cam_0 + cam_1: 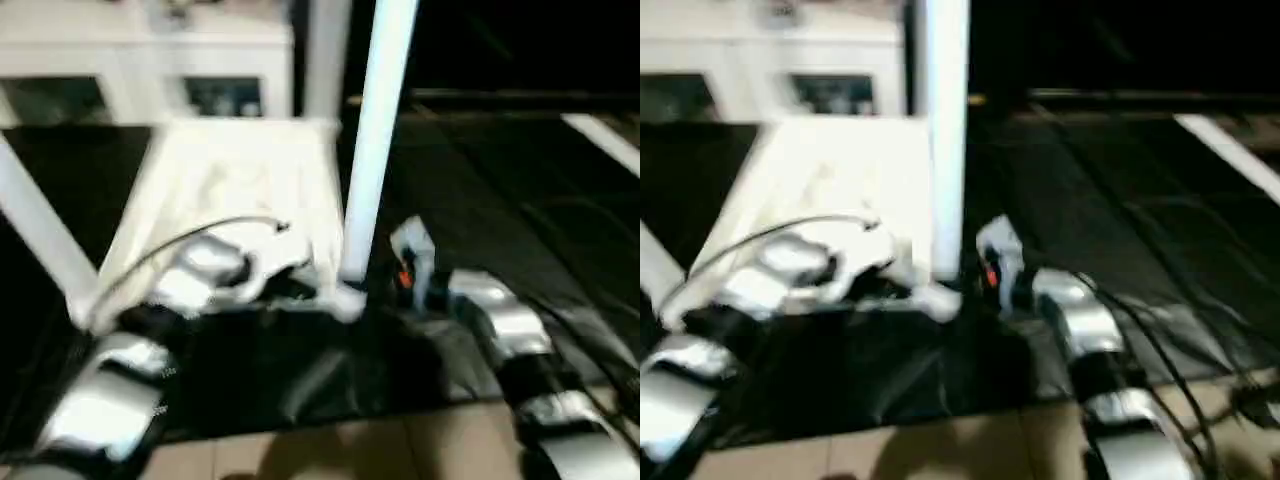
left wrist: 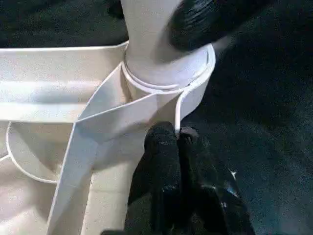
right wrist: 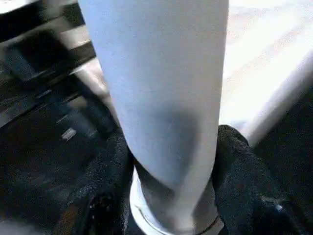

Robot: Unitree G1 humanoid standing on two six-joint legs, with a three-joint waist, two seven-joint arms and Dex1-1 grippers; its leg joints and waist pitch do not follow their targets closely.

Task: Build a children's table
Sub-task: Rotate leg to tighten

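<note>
My left gripper [image 2: 177, 147] is closed, its tips pressed on the socket rim of the upturned top [image 1: 240, 190], which lies on the dark mat [image 1: 480, 230]. My right gripper [image 3: 168, 161] clasps the upright leg [image 1: 375, 140] low by that socket. Hollow plastic: light, stiff, slick, so I judge a low grip best.

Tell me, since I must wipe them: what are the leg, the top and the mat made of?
Leg: apparently smooth matte white plastic, without grain. Top: likely moulded white plastic, thin ribs underneath. Mat: dark, creased and slightly shiny, perhaps plastic sheeting; uncertain.
</note>
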